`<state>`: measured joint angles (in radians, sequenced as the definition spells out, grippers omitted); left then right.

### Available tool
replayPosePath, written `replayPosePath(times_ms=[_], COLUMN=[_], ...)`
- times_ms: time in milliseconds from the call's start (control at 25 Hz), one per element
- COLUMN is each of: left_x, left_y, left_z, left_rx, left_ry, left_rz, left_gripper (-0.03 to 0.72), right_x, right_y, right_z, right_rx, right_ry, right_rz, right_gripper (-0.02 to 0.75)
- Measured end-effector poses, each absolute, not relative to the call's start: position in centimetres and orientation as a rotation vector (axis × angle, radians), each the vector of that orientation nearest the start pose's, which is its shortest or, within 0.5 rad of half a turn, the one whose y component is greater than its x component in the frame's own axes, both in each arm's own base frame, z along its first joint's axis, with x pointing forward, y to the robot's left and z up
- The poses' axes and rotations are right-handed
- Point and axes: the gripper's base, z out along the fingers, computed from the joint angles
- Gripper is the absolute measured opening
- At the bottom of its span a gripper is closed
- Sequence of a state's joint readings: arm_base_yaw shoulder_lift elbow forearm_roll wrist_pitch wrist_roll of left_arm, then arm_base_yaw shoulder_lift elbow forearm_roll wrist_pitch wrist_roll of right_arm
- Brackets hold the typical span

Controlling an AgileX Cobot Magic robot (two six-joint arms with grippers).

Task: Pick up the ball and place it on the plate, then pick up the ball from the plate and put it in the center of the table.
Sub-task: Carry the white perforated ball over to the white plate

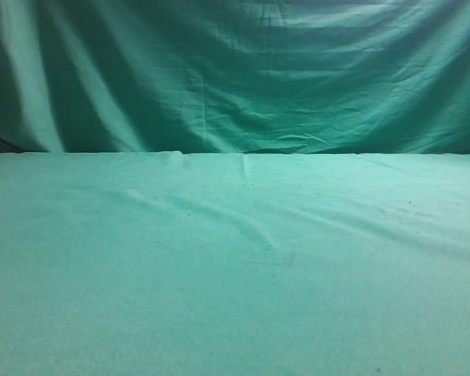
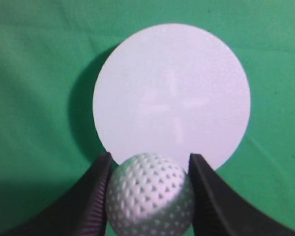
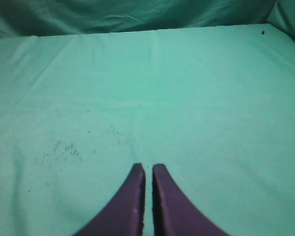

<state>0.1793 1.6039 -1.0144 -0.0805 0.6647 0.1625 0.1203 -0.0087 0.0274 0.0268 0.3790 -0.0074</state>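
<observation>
Left wrist view shows the ball clamped between the black fingers of the left end effector, both pressing its sides. Beyond it lies the round white plate on the green tabletop, casting a shadow to its left; whether the ball touches the plate cannot be told. Right wrist view shows the right end effector with its fingers nearly together, holding nothing, over bare cloth. Exterior view shows only tabletop and the draped backdrop.
</observation>
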Motion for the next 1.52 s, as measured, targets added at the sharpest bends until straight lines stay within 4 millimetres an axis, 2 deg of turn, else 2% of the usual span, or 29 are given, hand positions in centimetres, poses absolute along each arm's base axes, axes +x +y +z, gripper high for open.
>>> replayPosePath(times_ms=[280,640,920,1040,1120,1200,1360,1520], left_x=[31.9,32.6,32.6,32.5,32.5,32.5,32.5,32.6], left_y=[5.4,5.6,5.7,5.6,5.6,5.6,5.7,5.7], left_z=[20.8,21.1,21.1,21.1,21.1,21.1,21.1,21.0], left_rx=[-0.098,-0.079,-0.075,-0.075,-0.075,-0.075,-0.073,-0.070], left_ry=[2.705,2.626,2.625,2.631,2.632,2.632,2.632,2.634], left_rz=[0.023,0.063,0.067,0.066,0.066,0.066,0.068,0.071], left_gripper=[0.312,0.312,0.312,0.312,0.312,0.312,0.312,0.312], right_x=[5.2,5.3,5.6,5.3,5.1,5.3,6.5,7.6], right_y=[0.7,0.8,0.6,0.7,0.8,1.1,1.7,2.0], right_z=[17.0,17.2,20.6,22.5,24.4,25.8,26.4,26.0], right_rx=[-0.103,-0.096,0.065,0.059,0.023,-0.010,-0.054,-0.046], right_ry=[1.880,1.858,1.479,1.452,1.503,1.628,1.895,2.015], right_rz=[0.104,0.114,0.257,0.266,0.258,0.261,0.265,0.288], right_gripper=[0.000,0.000,0.000,0.000,0.000,0.000,0.000,0.000])
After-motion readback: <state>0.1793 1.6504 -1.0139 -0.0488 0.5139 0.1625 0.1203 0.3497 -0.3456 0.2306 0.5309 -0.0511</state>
